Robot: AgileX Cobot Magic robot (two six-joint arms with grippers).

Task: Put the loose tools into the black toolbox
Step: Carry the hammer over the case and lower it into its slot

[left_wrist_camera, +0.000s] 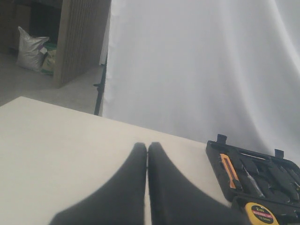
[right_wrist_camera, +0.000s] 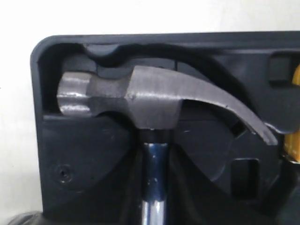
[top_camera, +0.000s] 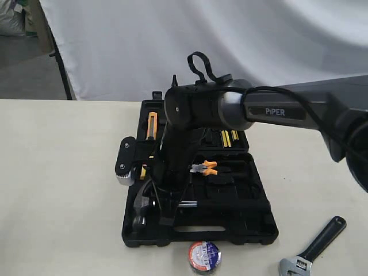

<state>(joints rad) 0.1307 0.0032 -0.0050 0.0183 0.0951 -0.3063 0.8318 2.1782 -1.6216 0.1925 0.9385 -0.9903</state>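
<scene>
1. Fingers (right_wrist_camera: 132,199) of the right gripper (right_wrist_camera: 154,159) show only as dark, blurred wedges on either side of a bright metal shaft. They press against it from both sides, clenched on a steel claw hammer (right_wrist_camera: 154,101).
2. Hammer head: it lies in a moulded recess at one corner of the large black plastic toolbox (right_wrist_camera: 51,154). Its striking face points toward the corner wall, and the claw curves away toward the middle of the case.
3. Seen from the exterior camera, the right arm reaches in from the right. Its wrist hangs over the near left part of the open toolbox, where the hammer head shows beside the gripper.
4. Other things sit in the case. Orange-handled pliers (top_camera: 204,168) lie near the middle of the near half, an orange utility knife (top_camera: 152,125) lies in the far half, and a yellow tape measure (left_wrist_camera: 260,213) sits close to the knife.
5. A small black tape roll with a blue, red and white label (top_camera: 204,256) lies outside the case on the pale table (top_camera: 57,172), just beside the case's near edge.
6. A silver adjustable wrench with a black handle (top_camera: 315,246) lies on the table farther right, well apart from the case. Its jaw end is partly cut off by the picture's lower edge.
7. The left gripper (left_wrist_camera: 147,146) has its two dark fingers (left_wrist_camera: 129,192) pressed together tip to tip with nothing between them. It is above bare table to one side of the toolbox.
8. A white cloth backdrop (top_camera: 172,34) hangs behind the table.
</scene>
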